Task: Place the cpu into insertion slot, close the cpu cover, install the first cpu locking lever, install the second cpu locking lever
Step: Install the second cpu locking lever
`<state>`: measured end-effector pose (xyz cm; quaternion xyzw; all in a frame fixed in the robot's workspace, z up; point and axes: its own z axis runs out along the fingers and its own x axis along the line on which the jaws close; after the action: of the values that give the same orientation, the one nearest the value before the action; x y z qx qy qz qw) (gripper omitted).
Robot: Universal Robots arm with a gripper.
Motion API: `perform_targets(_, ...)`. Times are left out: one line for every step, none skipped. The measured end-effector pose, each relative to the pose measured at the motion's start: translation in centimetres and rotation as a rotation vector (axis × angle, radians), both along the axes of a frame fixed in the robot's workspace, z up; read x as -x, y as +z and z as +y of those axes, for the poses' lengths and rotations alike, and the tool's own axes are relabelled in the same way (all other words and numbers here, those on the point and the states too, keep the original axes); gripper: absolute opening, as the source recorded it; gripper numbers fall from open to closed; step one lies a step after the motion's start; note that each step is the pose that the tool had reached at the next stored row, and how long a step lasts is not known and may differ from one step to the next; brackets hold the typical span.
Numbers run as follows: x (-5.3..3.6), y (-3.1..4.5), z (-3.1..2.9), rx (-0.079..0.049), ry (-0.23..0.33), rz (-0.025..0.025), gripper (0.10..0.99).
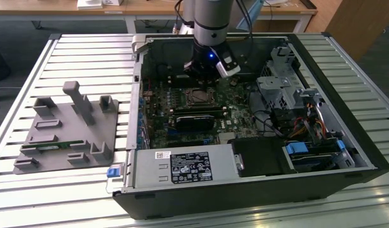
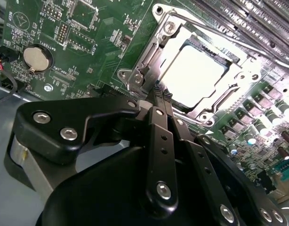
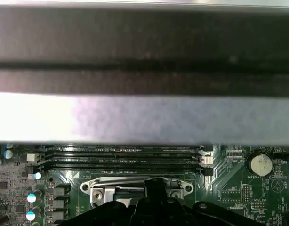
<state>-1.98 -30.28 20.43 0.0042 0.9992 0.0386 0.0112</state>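
I see one gripper (image 2: 162, 94), its black metal fingers (image 2: 158, 136) pressed together with nothing between them, the tips just beside the socket's edge. One pale square cpu (image 2: 197, 75) lies flat in the insertion slot (image 2: 140, 77), with the thin silver cpu cover (image 2: 236, 70) framing it. One round coin battery (image 2: 35, 56) sits on the green motherboard (image 2: 92, 42). In the exterior view, my arm (image 1: 210, 28) reaches into one open black computer case (image 1: 245, 190) on the slatted metal counter (image 1: 55, 199), beside one grey plastic fixture (image 1: 67, 128).
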Motion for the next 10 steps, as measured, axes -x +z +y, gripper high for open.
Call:
perform_targets(0.0, 0.0, -0.06, 0.0, 0.0, -0.0001, 0.106)
perform_targets(0.0, 0.0, -0.13, 0.0, 0.0, 0.0, 0.106)
perform_targets(0.0, 0.0, -0.21, 0.0, 0.0, -0.0001, 0.106)
perform_targets(0.0, 0.0, -0.29, 0.0, 0.0, -0.0001, 0.106)
perform_targets(0.0, 0.0, -0.39, 0.0, 0.0, 0.0, 0.106)
perform_targets(0.0, 0.0, -0.49, 0.0, 0.0, -0.0001, 0.106)
perform_targets(0.0, 0.0, -0.58, 0.0, 0.0, -0.0001, 0.106)
perform_targets(0.0, 0.01, -0.66, 0.0, 0.0, 0.0, 0.106)
perform_targets(0.0, 0.06, -0.72, 0.0, 0.0, 0.0001, 0.106)
perform_targets(0.0, 0.2, -0.74, 0.0, 0.0, 0.0, 0.106)
